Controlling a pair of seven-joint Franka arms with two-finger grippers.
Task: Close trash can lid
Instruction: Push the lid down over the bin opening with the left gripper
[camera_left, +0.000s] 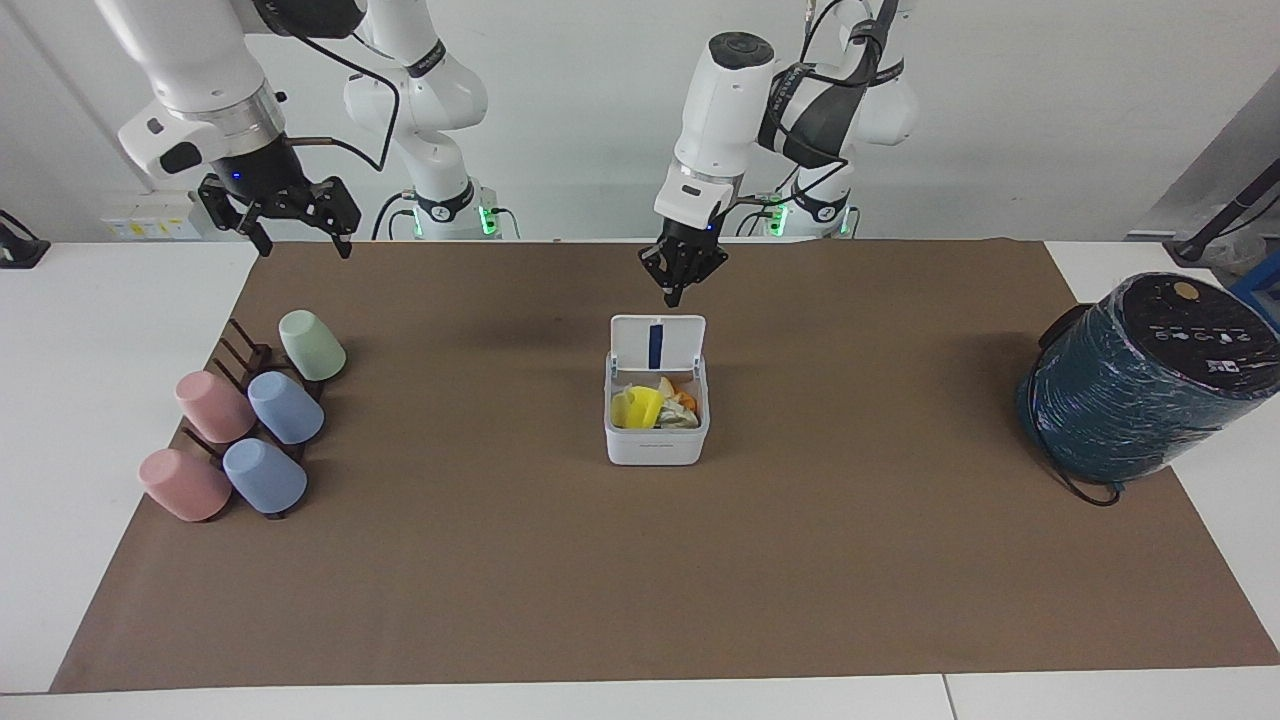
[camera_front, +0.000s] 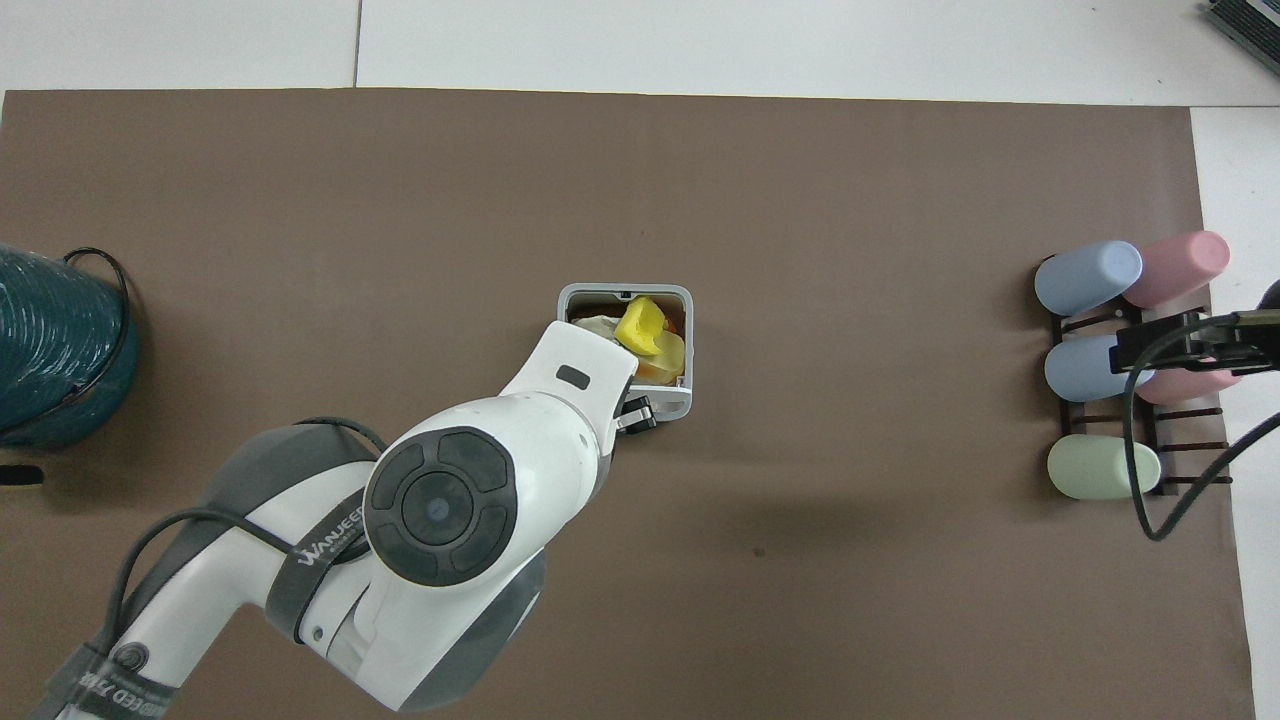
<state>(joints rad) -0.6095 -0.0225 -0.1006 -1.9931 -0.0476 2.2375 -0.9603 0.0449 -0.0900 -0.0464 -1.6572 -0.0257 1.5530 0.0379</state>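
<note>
The trash can (camera_left: 655, 442) is a small white square box in the middle of the brown mat, with yellow and orange scraps inside. Its lid (camera_left: 657, 343) stands upright on the edge nearer to the robots, its blue strip showing. My left gripper (camera_left: 672, 296) is shut and hangs just above the lid's top edge, apart from it. In the overhead view the left arm covers part of the trash can (camera_front: 688, 350), and only the left gripper's tips (camera_front: 640, 414) show by the lid's edge. My right gripper (camera_left: 298, 245) is open and waits over the mat's corner by the cup rack.
A dark rack of pink, blue and green cups (camera_left: 250, 420) lies toward the right arm's end of the table. A large dark teal wrapped cylinder (camera_left: 1140, 380) stands toward the left arm's end and also shows in the overhead view (camera_front: 60, 340).
</note>
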